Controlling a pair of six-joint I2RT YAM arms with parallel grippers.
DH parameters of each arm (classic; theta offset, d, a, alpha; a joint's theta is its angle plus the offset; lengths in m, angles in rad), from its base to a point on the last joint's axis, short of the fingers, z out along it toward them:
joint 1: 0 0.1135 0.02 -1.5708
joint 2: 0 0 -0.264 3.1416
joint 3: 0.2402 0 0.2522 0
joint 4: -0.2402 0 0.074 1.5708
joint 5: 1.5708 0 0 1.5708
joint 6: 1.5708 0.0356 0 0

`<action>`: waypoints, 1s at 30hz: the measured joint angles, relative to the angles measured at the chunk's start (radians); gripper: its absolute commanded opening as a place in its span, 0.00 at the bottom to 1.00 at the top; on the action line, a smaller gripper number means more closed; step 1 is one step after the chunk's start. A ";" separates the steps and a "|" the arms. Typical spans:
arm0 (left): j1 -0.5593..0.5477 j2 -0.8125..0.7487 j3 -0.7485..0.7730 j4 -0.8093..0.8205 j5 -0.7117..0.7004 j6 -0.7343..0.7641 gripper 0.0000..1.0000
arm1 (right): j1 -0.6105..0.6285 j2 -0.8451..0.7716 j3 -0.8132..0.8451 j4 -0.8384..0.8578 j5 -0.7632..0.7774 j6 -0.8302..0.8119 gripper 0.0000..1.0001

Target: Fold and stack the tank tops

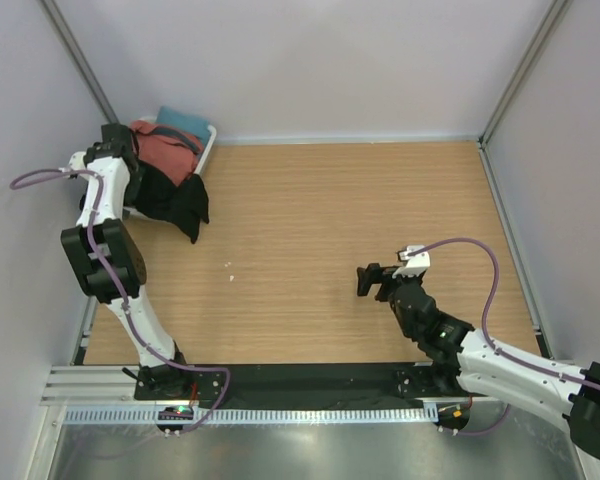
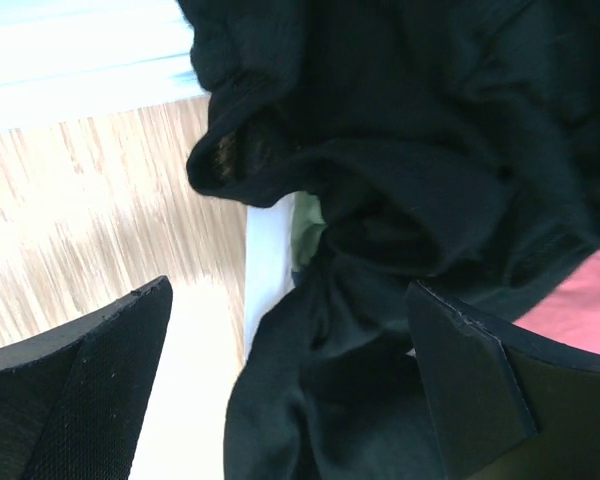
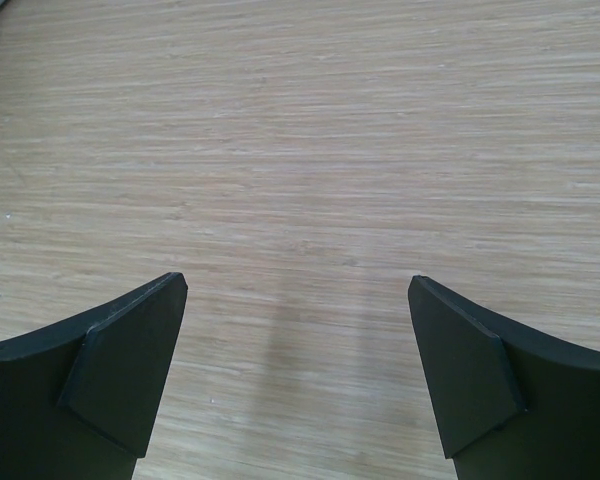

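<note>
Presently our left claw [image 2: 290, 292] gapes around the black tank top [image 2: 430, 130] spilling off the basket [image 2: 265, 255], seemingly poised to pinch; right claw [image 3: 298, 283] wide, idle.

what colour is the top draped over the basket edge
Plain black soft cloth tank top, clearest in top external view.

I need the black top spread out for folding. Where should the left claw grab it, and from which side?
Pinch the bunched fold of the black tank top where it spills over the white basket's rim toward the table, coming down from above on the table side. That part hangs loose, clear of the rust-red top, so it probably lifts alone. The open left claw straddles it.
</note>
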 measured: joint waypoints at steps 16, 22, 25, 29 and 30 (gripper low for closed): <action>0.018 0.269 0.376 -0.045 -0.130 0.161 0.61 | 0.000 0.027 0.002 0.001 -0.022 0.003 1.00; 0.039 0.279 0.369 -0.006 -0.102 0.235 0.04 | 0.000 0.027 0.002 0.001 -0.022 0.004 1.00; 0.039 0.230 0.302 0.042 -0.098 0.234 0.00 | 0.000 0.027 0.002 0.001 -0.023 0.003 1.00; 0.045 0.137 0.231 0.046 -0.063 0.184 0.00 | 0.000 0.027 0.002 0.001 -0.029 0.004 1.00; 0.048 0.117 0.222 0.050 -0.047 0.174 0.00 | 0.000 0.027 0.002 0.001 -0.029 0.004 1.00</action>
